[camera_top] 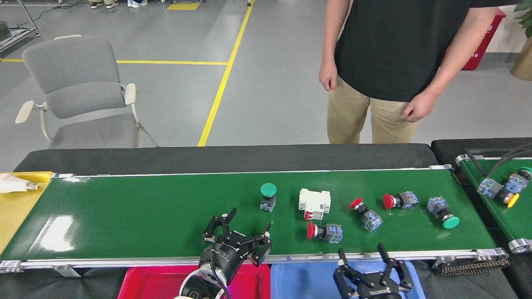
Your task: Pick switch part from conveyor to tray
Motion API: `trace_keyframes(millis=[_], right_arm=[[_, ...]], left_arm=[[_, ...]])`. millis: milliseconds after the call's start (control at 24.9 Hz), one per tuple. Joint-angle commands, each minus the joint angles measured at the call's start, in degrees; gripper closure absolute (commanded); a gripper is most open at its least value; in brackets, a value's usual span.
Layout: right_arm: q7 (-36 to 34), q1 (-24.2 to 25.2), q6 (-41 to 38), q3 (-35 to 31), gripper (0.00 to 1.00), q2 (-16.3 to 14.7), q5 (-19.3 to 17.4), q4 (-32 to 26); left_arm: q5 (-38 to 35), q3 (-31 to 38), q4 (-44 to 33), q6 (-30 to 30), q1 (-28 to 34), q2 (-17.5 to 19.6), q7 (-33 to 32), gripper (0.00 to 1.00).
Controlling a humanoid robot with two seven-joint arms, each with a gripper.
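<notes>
Left gripper is over the near edge of the conveyor, fingers spread wide, nothing between them. Right gripper sits lower, above the blue tray, also spread and empty, tips just reaching the near rail.

Switch parts lie on the right half of the belt: green-capped button standing upright near the middle, white breaker block just to its right, red button on its side nearest the front rail, another red button tilted, a third red button lying sideways further back, and a green button on its side near the right end. All apart from both grippers; the closest to the left one is the green-capped button.

Red tray sits under the left arm, next to the blue tray; contents hidden by the arm. Yellow tray at the belt's left end w/ a light bulb at its far edge. Second belt at right carries two more switches. Person in black shirt & tan trousers stands behind the table, arms hanging down. Grey chair on the floor at back left
</notes>
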Motion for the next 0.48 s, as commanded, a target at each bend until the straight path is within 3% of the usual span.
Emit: trace_keyframes(millis=[0,322,362,443], right_arm=[[1.6,-1.9,0.0,1.6,0.01,-0.1,0.1,0.7],[4.3,-10.2,0.4,6.4,0.01,2.1,0.4,8.7],[4.3,-10.9,0.4,6.7,0.01,2.6,0.4,10.0],[4.5,-12.7,0.5,7.9,0.05,4.0,0.6,13.0]], left_arm=[[0.9,0.3,1.1,0.5,-2.1,-0.4,0.2,0.00],[3.4,0.7,8.0,1.7,-7.1,-0.3,0.6,0.05],[3.4,0.7,8.5,2.1,-7.3,-0.3,0.7,0.11],[3.5,0.7,9.4,2.9,-7.5,-0.3,0.7,0.47]])
